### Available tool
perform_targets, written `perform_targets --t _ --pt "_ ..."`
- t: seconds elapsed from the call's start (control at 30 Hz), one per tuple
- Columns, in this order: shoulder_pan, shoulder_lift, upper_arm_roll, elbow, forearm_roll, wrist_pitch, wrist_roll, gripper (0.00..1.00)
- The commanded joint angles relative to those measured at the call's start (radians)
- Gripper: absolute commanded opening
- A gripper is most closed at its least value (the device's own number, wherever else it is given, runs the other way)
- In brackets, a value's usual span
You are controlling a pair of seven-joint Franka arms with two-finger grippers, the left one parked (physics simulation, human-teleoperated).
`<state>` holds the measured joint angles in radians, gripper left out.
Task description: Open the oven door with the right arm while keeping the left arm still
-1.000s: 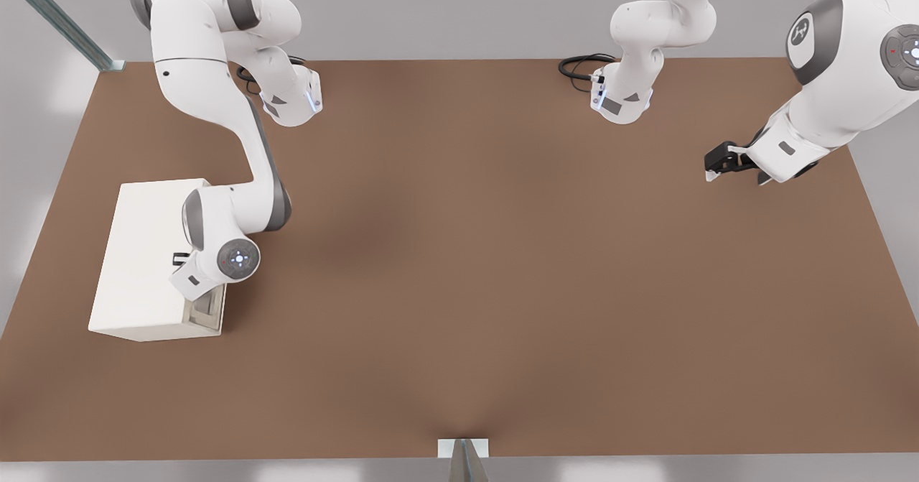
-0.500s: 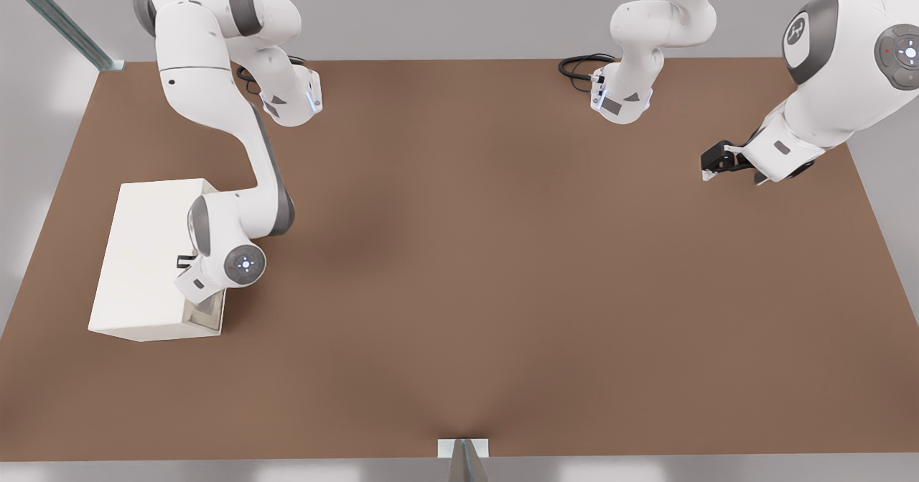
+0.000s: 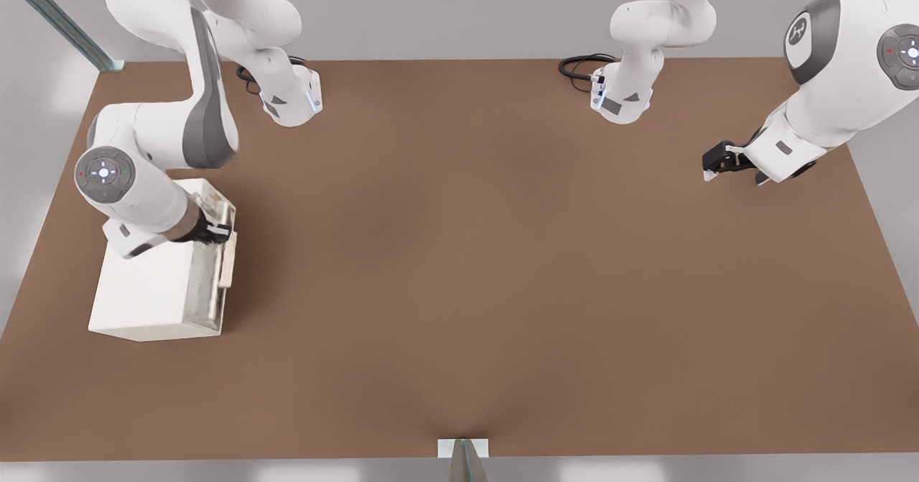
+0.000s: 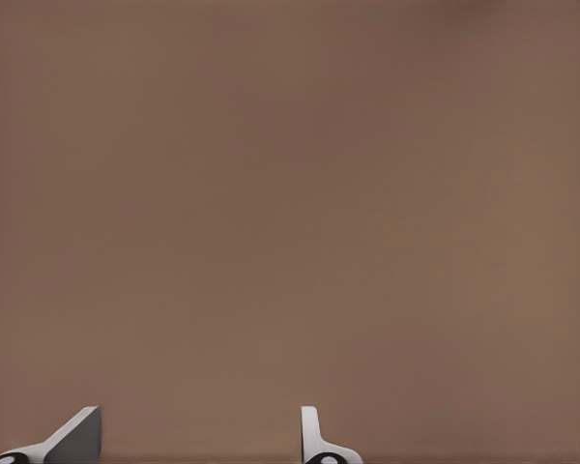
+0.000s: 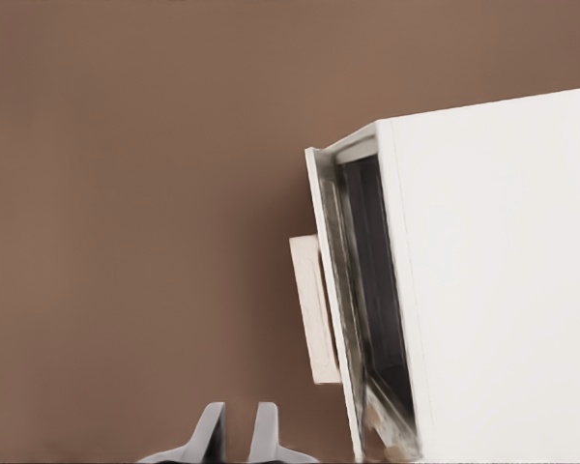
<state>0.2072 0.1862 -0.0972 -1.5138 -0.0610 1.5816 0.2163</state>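
Gripper (image 3: 221, 233), fingers nearly together and holding nothing, sits at the oven door (image 5: 343, 290) (slightly ajar); re-engage handle (image 3: 228, 263), pull outward steadily.

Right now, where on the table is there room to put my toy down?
The brown table is bare across its middle, from the oven at the front view's left to the parked arm's side. It is crowded at the oven: its door stands slightly ajar, and the gripper sits at the door's top edge by the handle.
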Motion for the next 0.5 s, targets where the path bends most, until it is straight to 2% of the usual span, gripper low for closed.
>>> perform_targets --t 0.0,0.47 --pt "-0.006 -0.028 -0.001 0.015 0.116 -0.135 -0.212 1.0" --pt "-0.005 -0.041 0.001 0.046 0.073 -0.12 -0.201 1.0"
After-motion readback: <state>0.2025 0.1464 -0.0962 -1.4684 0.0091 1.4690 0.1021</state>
